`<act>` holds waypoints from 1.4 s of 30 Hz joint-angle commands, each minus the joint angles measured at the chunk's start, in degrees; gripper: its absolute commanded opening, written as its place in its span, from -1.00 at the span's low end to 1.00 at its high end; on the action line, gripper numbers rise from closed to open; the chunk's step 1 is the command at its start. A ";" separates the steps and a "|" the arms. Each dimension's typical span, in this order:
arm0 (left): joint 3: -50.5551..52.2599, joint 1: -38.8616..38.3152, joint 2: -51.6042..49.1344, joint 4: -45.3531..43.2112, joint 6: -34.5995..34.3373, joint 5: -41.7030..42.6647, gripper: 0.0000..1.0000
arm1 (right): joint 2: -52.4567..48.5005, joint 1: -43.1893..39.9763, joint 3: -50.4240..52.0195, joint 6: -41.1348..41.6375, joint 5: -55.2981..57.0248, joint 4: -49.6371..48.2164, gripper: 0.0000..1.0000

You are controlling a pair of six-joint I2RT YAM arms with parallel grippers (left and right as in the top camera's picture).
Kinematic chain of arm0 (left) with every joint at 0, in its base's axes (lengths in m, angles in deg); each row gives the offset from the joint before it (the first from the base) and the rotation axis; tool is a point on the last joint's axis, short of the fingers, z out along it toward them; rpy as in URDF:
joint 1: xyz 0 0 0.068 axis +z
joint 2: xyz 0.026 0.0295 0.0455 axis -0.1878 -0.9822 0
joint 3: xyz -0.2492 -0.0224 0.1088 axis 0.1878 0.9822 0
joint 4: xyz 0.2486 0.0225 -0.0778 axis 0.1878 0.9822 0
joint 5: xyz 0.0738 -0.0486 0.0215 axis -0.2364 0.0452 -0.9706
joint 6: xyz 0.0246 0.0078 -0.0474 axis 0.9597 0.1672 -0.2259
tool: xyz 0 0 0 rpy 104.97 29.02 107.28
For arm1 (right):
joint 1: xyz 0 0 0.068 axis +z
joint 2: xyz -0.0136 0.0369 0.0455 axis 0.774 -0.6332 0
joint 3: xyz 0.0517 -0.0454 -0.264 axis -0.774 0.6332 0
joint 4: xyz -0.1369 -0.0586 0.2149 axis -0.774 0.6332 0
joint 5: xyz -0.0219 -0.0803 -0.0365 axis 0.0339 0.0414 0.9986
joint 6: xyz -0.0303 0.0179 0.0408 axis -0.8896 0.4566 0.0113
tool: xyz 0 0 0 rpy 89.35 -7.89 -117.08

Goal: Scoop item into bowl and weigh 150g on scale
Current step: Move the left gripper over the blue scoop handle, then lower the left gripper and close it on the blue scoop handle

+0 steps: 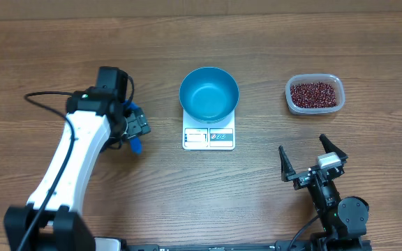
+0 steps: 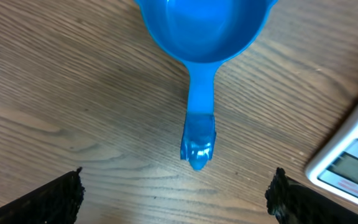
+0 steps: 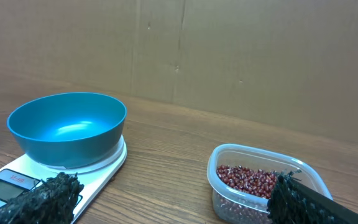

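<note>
The empty blue bowl (image 1: 209, 93) stands on the white scale (image 1: 209, 137) at mid-table. The beans (image 1: 315, 93) lie in a clear tub (image 1: 288, 89) at the right. My left gripper (image 1: 135, 128) is open left of the scale, above a small blue scoop (image 1: 136, 143). In the left wrist view the scoop (image 2: 201, 37) lies on the table, its handle (image 2: 199, 127) pointing toward my left gripper (image 2: 176, 199), whose fingers (image 2: 48, 202) stand wide on either side, apart from it. My right gripper (image 1: 313, 159) stands open near the front, holding nothing.
In the right wrist view my right gripper (image 3: 166, 199) faces the bowl (image 3: 67, 127) on the scale (image 3: 11, 183) at left and the tub (image 3: 219, 163) of beans (image 3: 247, 179) at right. A cardboard wall (image 3: 229, 56) backs the table.
</note>
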 commanded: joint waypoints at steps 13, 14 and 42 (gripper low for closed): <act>0.72 -1.49 -8.98 -4.79 -8.07 1.51 0.83 | 0.46 0.44 0.61 0.26 0.13 -0.26 1.00; 0.79 -1.49 -9.33 -5.27 -8.07 1.88 0.78 | 0.46 0.44 0.61 0.24 0.13 -0.26 1.00; 4.48 -1.44 -13.66 -16.96 -4.33 -0.70 0.44 | 0.46 0.44 0.61 0.24 0.15 -0.26 1.00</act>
